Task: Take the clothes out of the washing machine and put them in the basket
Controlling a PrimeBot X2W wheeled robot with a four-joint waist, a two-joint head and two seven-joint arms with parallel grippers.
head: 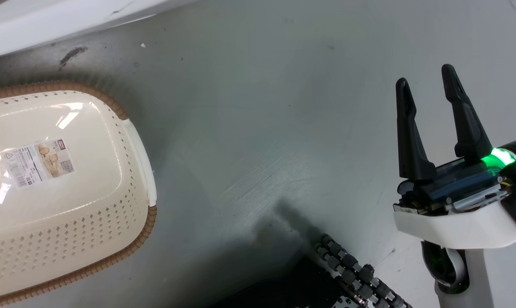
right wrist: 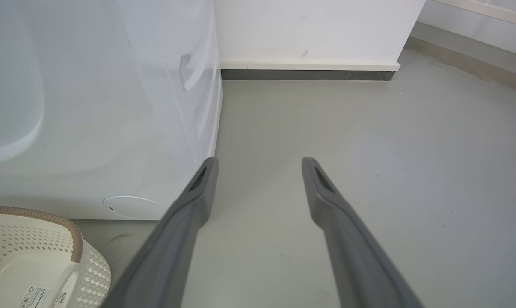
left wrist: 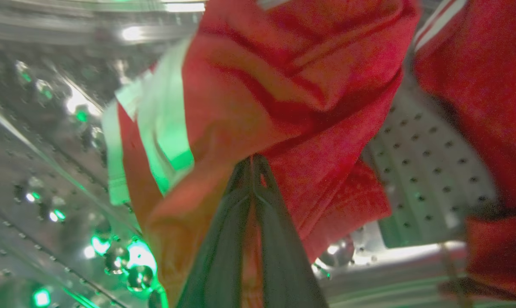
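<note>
My left gripper [left wrist: 253, 160]: jaws pressed together, pinching fold of red clothes [left wrist: 292, 85]. Beyond it, perforated steel drum of washing machine [left wrist: 425, 141], more red fabric at right edge. My right gripper [head: 425, 79]: jaws spread, holding nothing, over grey floor [head: 262, 128]. Basket [head: 152, 214] on floor near machine, label bare, no garment inside yet. Judgement: task early, first garment gripped, all clothes left to transfer.

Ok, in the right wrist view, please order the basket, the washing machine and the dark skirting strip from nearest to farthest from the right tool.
From the right tool:
1 and 2. The basket, lower left, and the washing machine, left: too close to call.
3. The dark skirting strip, far ahead at the wall.
</note>
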